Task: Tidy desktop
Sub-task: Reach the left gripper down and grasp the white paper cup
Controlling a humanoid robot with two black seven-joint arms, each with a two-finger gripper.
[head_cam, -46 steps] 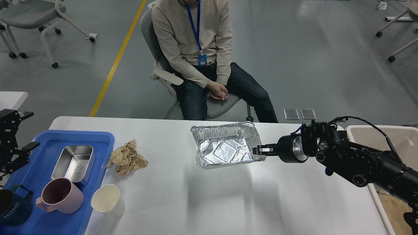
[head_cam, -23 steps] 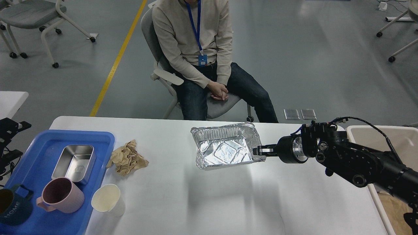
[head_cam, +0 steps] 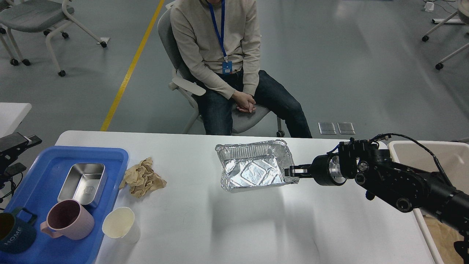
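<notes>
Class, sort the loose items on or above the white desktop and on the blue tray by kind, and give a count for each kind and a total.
Mugs: 2 (pink, dark)
Paper cup: 1
Steel box: 1
Foil tray: 1
Crumpled paper: 1
Total: 6

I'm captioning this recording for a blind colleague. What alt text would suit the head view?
The right gripper pinches the right rim of a crumpled foil tray above the white desktop. At left, a blue tray holds a steel box and pink mug, with crumpled brown paper and a cream cup beside it; a seated person faces the desk.
</notes>
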